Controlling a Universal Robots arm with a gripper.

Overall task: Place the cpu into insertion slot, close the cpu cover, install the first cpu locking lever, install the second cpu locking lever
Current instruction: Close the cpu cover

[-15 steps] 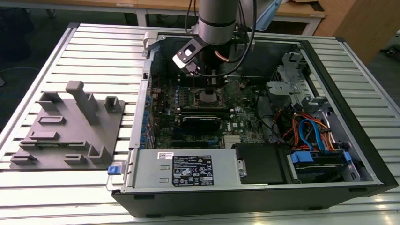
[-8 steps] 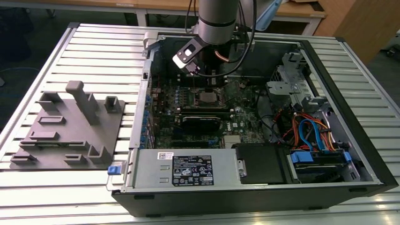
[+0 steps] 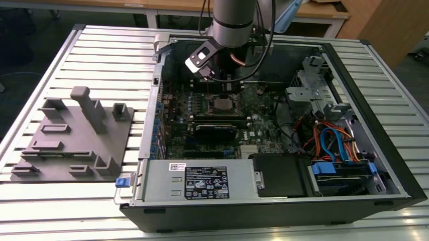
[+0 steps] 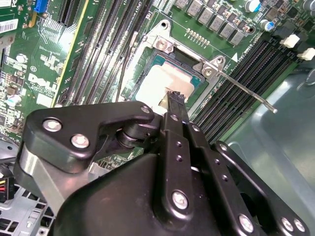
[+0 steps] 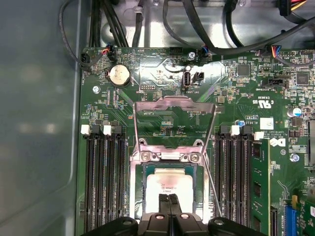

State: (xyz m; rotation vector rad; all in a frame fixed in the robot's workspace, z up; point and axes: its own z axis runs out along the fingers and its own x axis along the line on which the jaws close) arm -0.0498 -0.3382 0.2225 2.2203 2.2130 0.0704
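The cpu (image 5: 170, 183), a pale square chip, lies flat in the insertion slot (image 5: 139, 191). The second wrist view shows the same cpu (image 4: 155, 83) inside the slot's silver rim (image 4: 162, 45). The cpu cover (image 5: 174, 102), a thin silver frame with a large window, stands open, tilted back from its hinge. My gripper (image 5: 169, 202) hangs just over the cpu's near edge, its two black fingers pressed together with nothing between them; its tip (image 4: 175, 98) is close above the chip. A thin locking lever (image 4: 246, 91) sticks out loose beside the socket (image 3: 221, 103).
The open computer case (image 3: 402, 186) lies on a slatted table. The grey power supply box (image 3: 201, 182) sits at its front, and a drive cage with coloured cables (image 3: 335, 143) on the exterior view's right. Memory slots (image 5: 98, 182) flank the socket. A grey fixture (image 3: 74, 140) stands outside the case.
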